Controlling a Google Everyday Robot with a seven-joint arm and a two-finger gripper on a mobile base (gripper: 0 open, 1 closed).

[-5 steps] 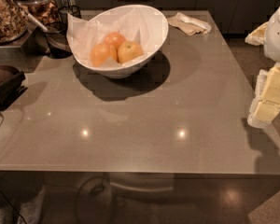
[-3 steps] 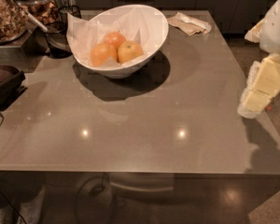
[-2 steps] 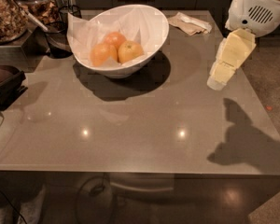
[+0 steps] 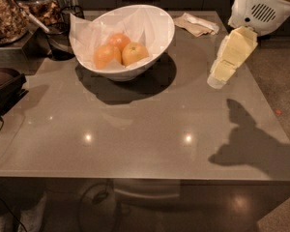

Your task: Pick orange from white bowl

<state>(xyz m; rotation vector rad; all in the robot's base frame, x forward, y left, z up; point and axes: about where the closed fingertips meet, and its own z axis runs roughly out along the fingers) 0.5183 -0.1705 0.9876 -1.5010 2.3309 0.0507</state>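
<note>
Pale yellow-orange round orange (image 4: 135, 52) nestled inside wide paper-lined white bowl (image 4: 167, 35) on grey counter (image 4: 135, 129); cream gripper (image 4: 217, 77) poised well right. Could not tell its opening.

Pincer (image 4: 216, 79): pale yellow, in the upper right of the camera view, hanging above the right side of the surface (image 4: 135, 129).
Pincer pose: slanted, with the tip lowest, pointing down and to the left.
Wrist housing (image 4: 262, 5): white and rounded with a vent grille, up and to the right of the pincer, joined to its upper end.
Arm: beyond the housing, cut off by the top right corner of the view.
</note>
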